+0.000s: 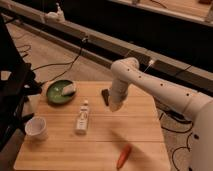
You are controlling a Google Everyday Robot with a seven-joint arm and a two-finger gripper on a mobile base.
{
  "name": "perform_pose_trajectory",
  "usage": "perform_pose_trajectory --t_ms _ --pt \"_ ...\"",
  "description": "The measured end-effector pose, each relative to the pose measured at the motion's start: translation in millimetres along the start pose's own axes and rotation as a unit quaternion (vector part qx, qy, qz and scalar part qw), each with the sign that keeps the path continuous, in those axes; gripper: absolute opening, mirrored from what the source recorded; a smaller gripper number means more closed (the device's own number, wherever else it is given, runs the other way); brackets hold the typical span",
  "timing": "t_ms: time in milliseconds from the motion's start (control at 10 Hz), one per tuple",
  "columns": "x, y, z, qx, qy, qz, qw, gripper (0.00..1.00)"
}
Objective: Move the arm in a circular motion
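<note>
The large glossy white arm reaches in from the right edge over the wooden table. Its bulbous elbow joint sits above the table's far edge, and the last segment hangs down over the table's back middle. The gripper is at the low end of that segment, well above the tabletop and right beside a small dark block.
A green bowl with a pale object in it sits at the back left. A small white bottle lies in the middle, a white cup at the left front, a red-orange carrot-like item at the front. Cables lie on the floor behind.
</note>
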Motion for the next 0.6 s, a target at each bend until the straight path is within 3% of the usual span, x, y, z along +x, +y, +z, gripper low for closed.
perform_pose_trajectory --t_ms 300,400,600 --pt "1 53 9 -0.022 -0.02 0.007 0.9995 0.0" --pt "11 67 8 -0.026 -0.016 0.022 0.9993 0.0" --pt "55 94 0 -0.024 0.012 0.074 0.9969 0.0"
